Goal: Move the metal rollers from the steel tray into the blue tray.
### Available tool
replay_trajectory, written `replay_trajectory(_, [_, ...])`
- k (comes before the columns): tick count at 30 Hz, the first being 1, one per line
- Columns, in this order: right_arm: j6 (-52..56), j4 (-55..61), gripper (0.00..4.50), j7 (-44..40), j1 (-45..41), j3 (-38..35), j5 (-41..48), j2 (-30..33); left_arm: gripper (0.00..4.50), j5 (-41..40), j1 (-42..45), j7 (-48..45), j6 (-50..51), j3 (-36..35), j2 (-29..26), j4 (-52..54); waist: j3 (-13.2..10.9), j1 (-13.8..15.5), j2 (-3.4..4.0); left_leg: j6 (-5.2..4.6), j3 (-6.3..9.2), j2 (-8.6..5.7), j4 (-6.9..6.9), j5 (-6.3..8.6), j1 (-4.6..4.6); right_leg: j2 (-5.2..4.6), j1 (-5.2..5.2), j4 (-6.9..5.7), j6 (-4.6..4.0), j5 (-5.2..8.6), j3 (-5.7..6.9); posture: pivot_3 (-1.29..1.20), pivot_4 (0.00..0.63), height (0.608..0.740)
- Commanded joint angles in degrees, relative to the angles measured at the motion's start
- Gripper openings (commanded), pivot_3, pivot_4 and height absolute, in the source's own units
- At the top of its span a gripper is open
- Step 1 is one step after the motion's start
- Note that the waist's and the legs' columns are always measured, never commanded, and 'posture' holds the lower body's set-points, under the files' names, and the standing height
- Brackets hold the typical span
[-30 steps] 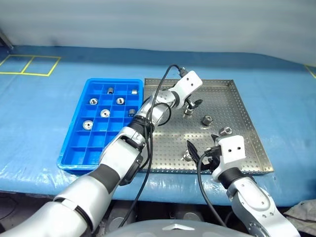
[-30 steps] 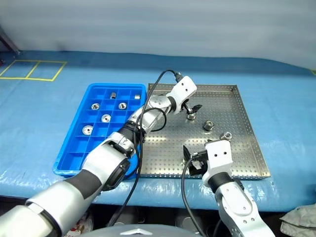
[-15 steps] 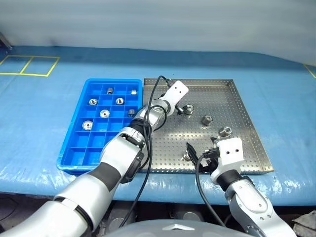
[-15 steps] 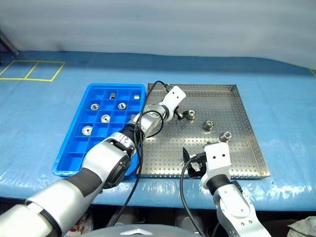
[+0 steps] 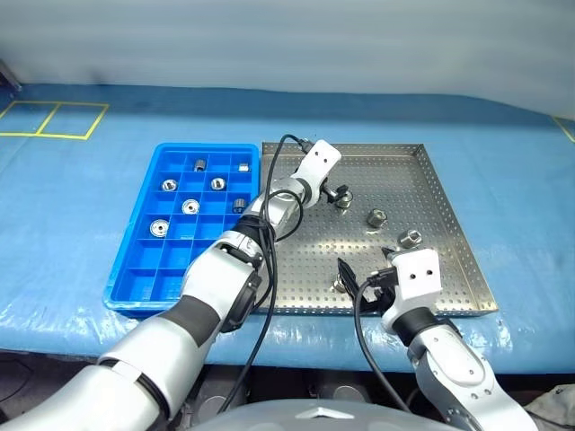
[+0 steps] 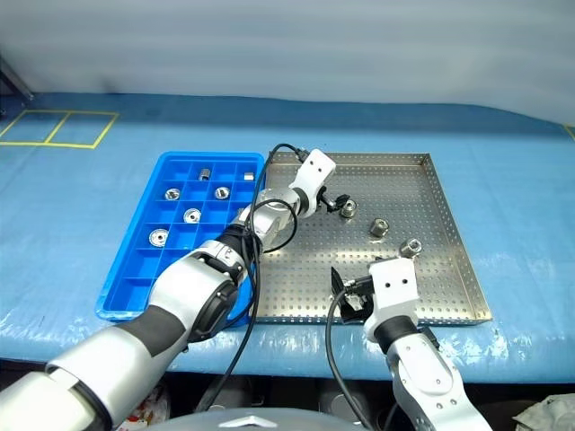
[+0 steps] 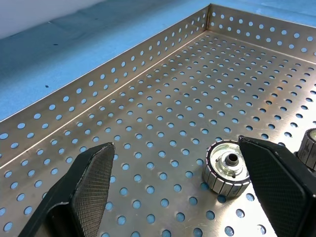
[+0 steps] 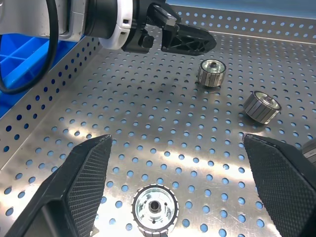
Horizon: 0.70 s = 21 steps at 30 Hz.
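The left gripper [image 5: 335,191] has dropped low over the steel tray [image 5: 449,265], jaws spread wide and empty, straddling a roller [image 7: 226,168] lying by its right finger, so a pinch looks close. Two more rollers [image 5: 376,216] sit toward four o'clock of it, another [image 8: 155,208] between the gaping right gripper [image 5: 359,277] fingers. The blue tray [image 5: 139,269] at nine o'clock holds several. The left arm's black cable [image 5: 269,269] drapes across the route

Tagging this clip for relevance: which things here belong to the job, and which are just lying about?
Job:
- metal rollers
- steel tray
- blue tray
- left gripper, fingers open beside a roller
- right gripper, fingers open

Lying about:
- blue table cover
- yellow tape marks
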<state>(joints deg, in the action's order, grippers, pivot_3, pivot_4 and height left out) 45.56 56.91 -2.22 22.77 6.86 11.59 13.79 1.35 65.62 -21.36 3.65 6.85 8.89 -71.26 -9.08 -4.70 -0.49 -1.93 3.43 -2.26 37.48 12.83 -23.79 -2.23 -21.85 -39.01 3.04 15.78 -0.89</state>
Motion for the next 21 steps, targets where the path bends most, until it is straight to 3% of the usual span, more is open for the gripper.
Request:
replay_trajectory(1, [-0.5,1.5,4.50,0.3,0.1,0.4,-0.4,-0.4,4.36,0.1,1.2,0.4,-0.6,0.2,9.0,0.8,0.0,-0.1,0.00,-0.01,0.00,-0.01,0.00,0.00,0.00,-0.01,0.00,0.00,0.01,0.00,0.00,-0.22,0.150,0.740])
replay_trajectory(8, [-0.6,2.3,4.50,1.3,1.4,0.9,-0.9,-0.9,4.36,4.4,2.1,7.7,-0.9,4.5,7.9,5.1,0.0,-0.3,0.00,-0.06,0.00,-0.08,0.00,-0.01,0.00,-0.10,0.00,0.00,0.10,-0.05,-0.02,-0.25,0.150,0.740])
replay_trajectory(15, [-1.7,1.9,4.50,1.6,2.9,0.9,-1.1,-2.2,4.36,0.6,-1.3,9.4,8.3,2.8,4.4,28.5,0.0,-0.6,0.01,-0.09,-0.01,-0.09,0.02,-0.02,-0.10,-0.34,-0.10,0.01,0.05,-0.13,-0.06,-0.25,0.150,0.740])
replay_trajectory(21, [-1.1,1.1,4.50,0.8,0.7,1.2,-1.1,-2.1,4.36,-1.4,-1.0,8.6,12.2,2.9,4.8,27.0,0.0,-0.7,0.08,-0.07,-0.01,-0.08,0.01,-0.10,0.05,-0.22,0.02,-0.01,0.28,0.01,-0.06,-0.21,0.150,0.740])
